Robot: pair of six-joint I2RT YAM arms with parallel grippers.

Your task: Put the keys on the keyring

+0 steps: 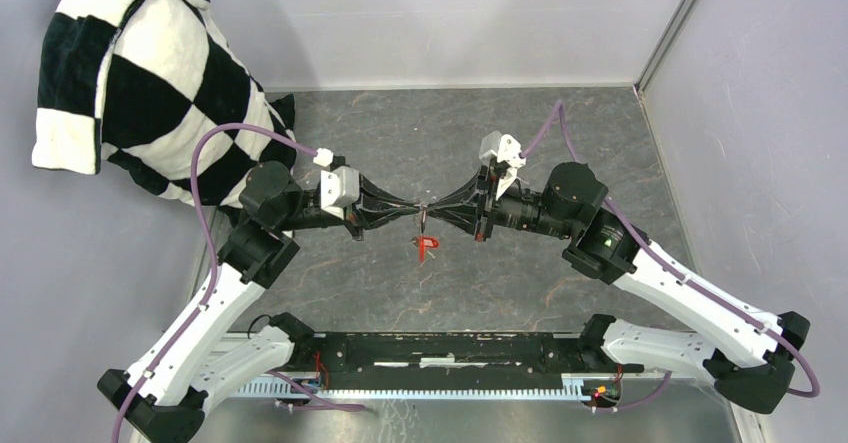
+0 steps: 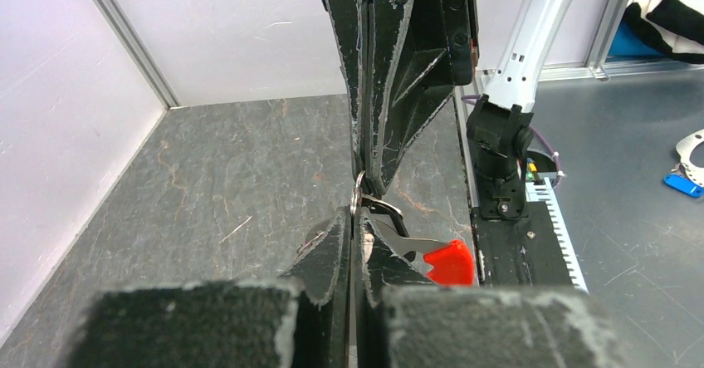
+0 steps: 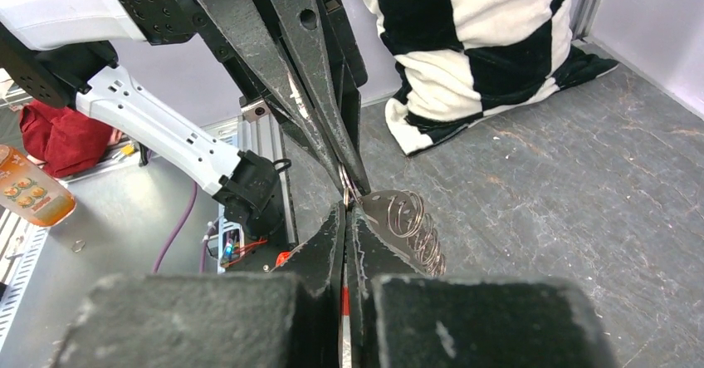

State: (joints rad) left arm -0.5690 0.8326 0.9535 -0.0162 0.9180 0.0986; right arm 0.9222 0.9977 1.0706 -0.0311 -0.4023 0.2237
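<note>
My left gripper point(image 1: 414, 209) and right gripper point(image 1: 435, 210) meet tip to tip above the middle of the grey slate table point(image 1: 400, 133). Both are shut on the thin silvery keyring point(image 2: 357, 195), seen edge-on between the tips; it also shows in the right wrist view point(image 3: 346, 194). A short chain of silvery links point(image 3: 418, 231) hangs beside my right fingers. Red pieces point(image 1: 428, 249) dangle below the tips. In the left wrist view a silvery blade ends in a red head point(image 2: 449, 262), which looks like the red-headed key. I cannot make out the black-headed key.
A black-and-white checkered cloth point(image 1: 140, 83) lies at the back left, against the wall. Grey walls close the table at the back and both sides. The black mounting rail point(image 1: 450, 348) runs along the near edge between the arm bases.
</note>
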